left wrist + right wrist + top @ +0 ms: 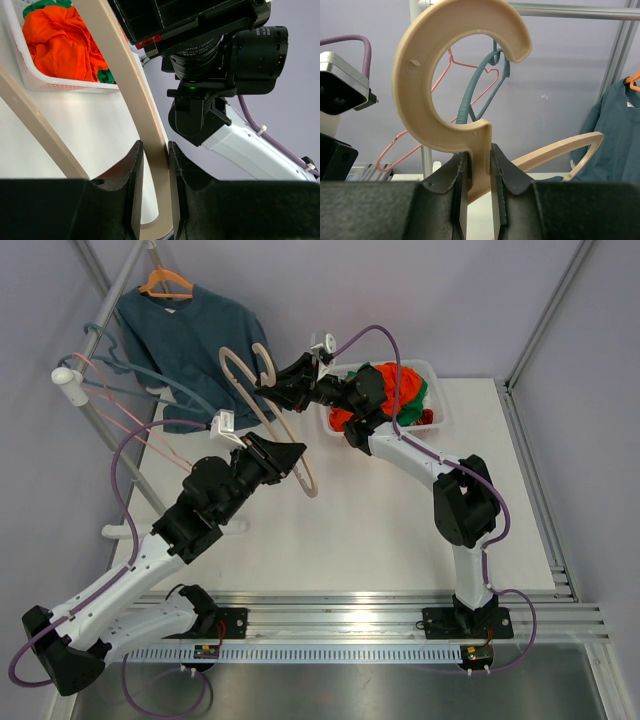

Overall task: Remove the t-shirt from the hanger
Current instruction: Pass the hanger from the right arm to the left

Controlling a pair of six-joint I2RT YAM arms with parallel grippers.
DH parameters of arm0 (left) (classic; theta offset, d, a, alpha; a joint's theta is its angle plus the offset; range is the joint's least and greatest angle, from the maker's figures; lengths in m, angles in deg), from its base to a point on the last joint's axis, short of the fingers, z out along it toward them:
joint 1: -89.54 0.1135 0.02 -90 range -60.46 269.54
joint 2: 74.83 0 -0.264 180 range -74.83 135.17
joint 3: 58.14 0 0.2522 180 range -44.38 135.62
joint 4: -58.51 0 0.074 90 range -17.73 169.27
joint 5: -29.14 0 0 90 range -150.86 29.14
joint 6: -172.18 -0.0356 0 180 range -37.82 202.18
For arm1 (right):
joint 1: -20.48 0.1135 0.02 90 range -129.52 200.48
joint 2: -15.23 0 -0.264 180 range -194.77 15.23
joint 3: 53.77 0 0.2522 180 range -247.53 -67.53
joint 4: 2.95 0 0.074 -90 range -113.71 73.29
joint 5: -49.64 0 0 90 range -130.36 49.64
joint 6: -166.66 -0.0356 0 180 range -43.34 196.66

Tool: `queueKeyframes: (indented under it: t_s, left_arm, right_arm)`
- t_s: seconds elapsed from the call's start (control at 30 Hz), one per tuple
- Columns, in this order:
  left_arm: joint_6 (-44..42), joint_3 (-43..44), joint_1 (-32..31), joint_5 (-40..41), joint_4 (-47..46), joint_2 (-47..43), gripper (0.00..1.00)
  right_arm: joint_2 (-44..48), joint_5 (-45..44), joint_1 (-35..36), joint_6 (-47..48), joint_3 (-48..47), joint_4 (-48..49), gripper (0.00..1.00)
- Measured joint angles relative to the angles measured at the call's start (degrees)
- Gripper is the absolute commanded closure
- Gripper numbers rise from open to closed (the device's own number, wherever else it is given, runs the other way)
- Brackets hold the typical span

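Note:
A teal t-shirt (195,335) hangs on an orange hanger (165,282) on the rack at the back left; the right wrist view shows its edge (615,135). No gripper touches it. Both grippers hold a bare beige hanger (308,478) in the air over the table. My right gripper (262,383) is shut on the hanger's neck just under its hook (420,65). Lower down, my left gripper (298,455) is shut on one curved arm of the beige hanger (125,75), near its bend.
A white basket (432,368) of orange and green clothes (395,390) stands at the back of the table behind the right arm. Empty pink and teal wire hangers (120,390) hang on the slanted rack pole (110,290).

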State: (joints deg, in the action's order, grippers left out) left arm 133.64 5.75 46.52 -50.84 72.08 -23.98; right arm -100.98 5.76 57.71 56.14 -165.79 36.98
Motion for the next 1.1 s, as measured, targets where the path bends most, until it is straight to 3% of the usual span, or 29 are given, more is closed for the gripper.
queueKeyframes:
  t_s: [0.07, 0.13, 0.23, 0.47, 0.7, 0.97, 1.0, 1.1]
  left_arm:
    - [0.0, 0.0, 0.0, 0.2, 0.1, 0.0, 1.00]
    - [0.0, 0.0, 0.0, 0.2, 0.1, 0.0, 1.00]
    - [-0.1, 0.0, 0.0, 0.4, 0.6, 0.0, 1.00]
    - [-0.2, 0.0, 0.0, 1.0, 1.1, 0.0, 1.00]
    - [-0.2, 0.0, 0.0, 1.3, 1.4, 0.0, 1.00]
    - [-0.4, 0.0, 0.0, 2.2, 1.4, 0.0, 1.00]
    - [-0.4, 0.0, 0.0, 2.4, 1.4, 0.0, 1.00]
    - [-0.5, 0.0, 0.0, 2.8, 1.3, 0.0, 1.00]
  right_arm:
    - [0.0, 0.0, 0.0, 0.2, 0.0, 0.0, 0.89]
    - [0.0, 0.0, 0.0, 0.3, 0.0, 0.0, 0.71]
    - [0.0, 0.0, 0.0, 0.2, 0.0, 0.2, 0.56]
    - [0.0, 0.0, 0.3, 0.1, 0.0, 1.0, 0.51]
    - [0.0, 0.0, 0.3, 0.1, 0.0, 1.1, 0.35]
    - [0.1, 0.0, 0.3, 0.2, 0.5, 1.1, 0.23]
    - [0.2, 0.0, 0.3, 0.3, 0.5, 1.1, 0.16]
    - [0.3, 0.0, 0.3, 0.4, 0.8, 1.1, 0.09]
